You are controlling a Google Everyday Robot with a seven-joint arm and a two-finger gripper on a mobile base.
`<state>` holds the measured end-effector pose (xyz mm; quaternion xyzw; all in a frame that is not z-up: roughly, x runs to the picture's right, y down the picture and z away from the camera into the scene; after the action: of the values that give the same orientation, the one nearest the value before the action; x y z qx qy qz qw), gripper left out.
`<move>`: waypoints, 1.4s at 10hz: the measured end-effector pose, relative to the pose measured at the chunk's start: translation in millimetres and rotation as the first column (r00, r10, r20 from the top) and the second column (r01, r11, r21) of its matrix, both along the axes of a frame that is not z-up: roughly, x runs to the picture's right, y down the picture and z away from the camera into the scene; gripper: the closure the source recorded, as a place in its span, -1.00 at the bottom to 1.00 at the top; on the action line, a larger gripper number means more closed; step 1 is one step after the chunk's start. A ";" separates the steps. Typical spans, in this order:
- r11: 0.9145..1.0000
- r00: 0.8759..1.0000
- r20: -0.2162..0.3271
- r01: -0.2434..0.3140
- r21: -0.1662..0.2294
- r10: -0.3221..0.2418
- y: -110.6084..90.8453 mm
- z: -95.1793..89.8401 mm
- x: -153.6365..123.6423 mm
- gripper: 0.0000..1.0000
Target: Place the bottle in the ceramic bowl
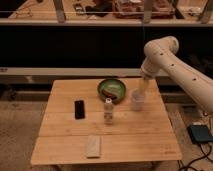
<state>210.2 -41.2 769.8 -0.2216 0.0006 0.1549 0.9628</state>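
The small clear bottle (108, 110) with a white cap stands upright near the middle of the wooden table (65, 145). The dark green ceramic bowl (112, 89) with reddish-brown contents sits just behind it, a little to the right. My gripper (142, 89) hangs from the white arm (172, 62) at the table's right back, right of the bowl and just above a translucent whitish cup (137, 100). It is well apart from the bottle.
A black phone-like slab (79, 109) lies left of the bottle. A pale rectangular block (93, 146) lies near the front edge. A dark device (201, 134) with a cable lies on the floor to the right. Dark shelving runs behind the table.
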 end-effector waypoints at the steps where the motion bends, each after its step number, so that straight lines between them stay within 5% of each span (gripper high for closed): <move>1: 1.000 1.000 0.015 0.005 0.002 -0.005 1.0 -2.4 -5.0 -0.60; 3: 1.000 0.989 0.150 0.004 -0.004 -0.003 10.4 -20.9 -49.8 -0.60; 5: 1.000 0.958 0.285 0.019 -0.021 -0.012 26.7 -45.1 -90.7 -0.60; 7: 0.996 0.943 0.329 0.062 -0.059 -0.039 48.6 -53.9 -102.7 -0.60; 9: 0.982 0.925 0.373 0.131 -0.138 -0.071 83.9 -55.6 -119.3 -0.60; 14: 0.962 0.883 0.465 0.176 -0.210 -0.060 107.4 -39.8 -180.5 -0.60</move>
<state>29.7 66.2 730.1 -0.3690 -0.1918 0.0379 0.9086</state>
